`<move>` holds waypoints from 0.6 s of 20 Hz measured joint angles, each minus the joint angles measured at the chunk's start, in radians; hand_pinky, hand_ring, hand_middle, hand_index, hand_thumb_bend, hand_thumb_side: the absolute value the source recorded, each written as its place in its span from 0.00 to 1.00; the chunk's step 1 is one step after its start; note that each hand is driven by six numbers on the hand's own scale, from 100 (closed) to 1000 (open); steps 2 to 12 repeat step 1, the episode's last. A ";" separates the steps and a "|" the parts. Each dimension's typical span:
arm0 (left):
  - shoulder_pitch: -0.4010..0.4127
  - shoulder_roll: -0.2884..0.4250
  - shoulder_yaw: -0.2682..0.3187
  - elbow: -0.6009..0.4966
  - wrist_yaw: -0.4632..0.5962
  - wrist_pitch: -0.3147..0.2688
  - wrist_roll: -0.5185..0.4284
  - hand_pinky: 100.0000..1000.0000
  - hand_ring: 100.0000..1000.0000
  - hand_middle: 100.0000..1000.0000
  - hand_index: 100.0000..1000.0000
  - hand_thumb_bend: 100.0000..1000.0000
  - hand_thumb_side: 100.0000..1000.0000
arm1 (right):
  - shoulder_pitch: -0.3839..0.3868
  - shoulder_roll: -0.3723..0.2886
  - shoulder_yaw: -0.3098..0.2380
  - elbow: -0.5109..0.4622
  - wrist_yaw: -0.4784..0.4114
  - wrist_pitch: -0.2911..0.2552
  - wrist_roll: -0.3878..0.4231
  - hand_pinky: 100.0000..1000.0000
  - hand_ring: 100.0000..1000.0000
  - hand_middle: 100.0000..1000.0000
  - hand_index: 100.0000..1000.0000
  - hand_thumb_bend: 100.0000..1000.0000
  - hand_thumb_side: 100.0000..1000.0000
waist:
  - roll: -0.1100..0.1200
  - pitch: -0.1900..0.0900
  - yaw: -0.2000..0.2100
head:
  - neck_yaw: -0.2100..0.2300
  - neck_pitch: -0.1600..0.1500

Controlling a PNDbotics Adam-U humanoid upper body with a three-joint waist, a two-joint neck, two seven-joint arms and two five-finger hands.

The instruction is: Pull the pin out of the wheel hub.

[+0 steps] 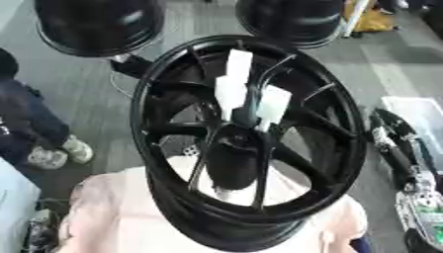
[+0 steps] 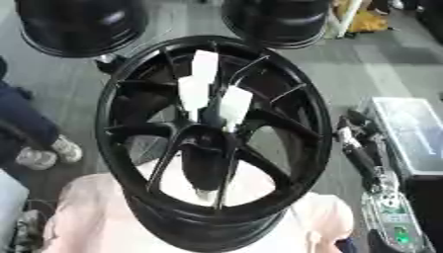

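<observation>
Hub [image 1: 234, 146] lies on its side on a pink support [image 1: 112, 207], face up towards the camera, overhanging the support's far edge.

Three white oblong pieces [image 1: 230, 94] stand at the hub centre, bunched just above the bore, two touching and one just beside them. I can't tell which is the pin, or whether all three are.

Progress, my read: if one of those is the pin, it sits in the hub now and the pull is left to do. No white piece shows loose on the support or the floor. This is not settled, since the seat itself is hidden behind the spokes.

Right hand [image 2: 349, 132] is off the support's right edge, just beside the hub, at the top of its arm [image 2: 362, 160]. I can't tell if its jaws are apart or together. It is not on any white piece. The left hand shows in neither view.

Containers:
- The hub barrel is open, with the pink support and grey floor visible through the spokes and nothing lying inside.
- A pale case [image 2: 407, 128] sits on the floor to the right. I can't make out its contents.
- Two more black rims [image 1: 100, 24] are at the far edge, with dark interiors and nothing visible in them.
</observation>
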State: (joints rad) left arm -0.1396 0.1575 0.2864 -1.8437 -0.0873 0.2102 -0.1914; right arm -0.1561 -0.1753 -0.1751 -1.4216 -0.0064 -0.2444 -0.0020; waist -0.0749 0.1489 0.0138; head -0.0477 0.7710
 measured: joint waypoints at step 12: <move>0.000 0.000 0.000 0.000 0.000 0.000 0.000 0.74 0.70 0.60 0.67 0.21 0.76 | 0.002 0.003 0.000 0.000 0.000 0.000 0.000 0.64 0.56 0.72 0.83 0.05 0.45 | 0.001 0.000 0.000 | 0.000 0.000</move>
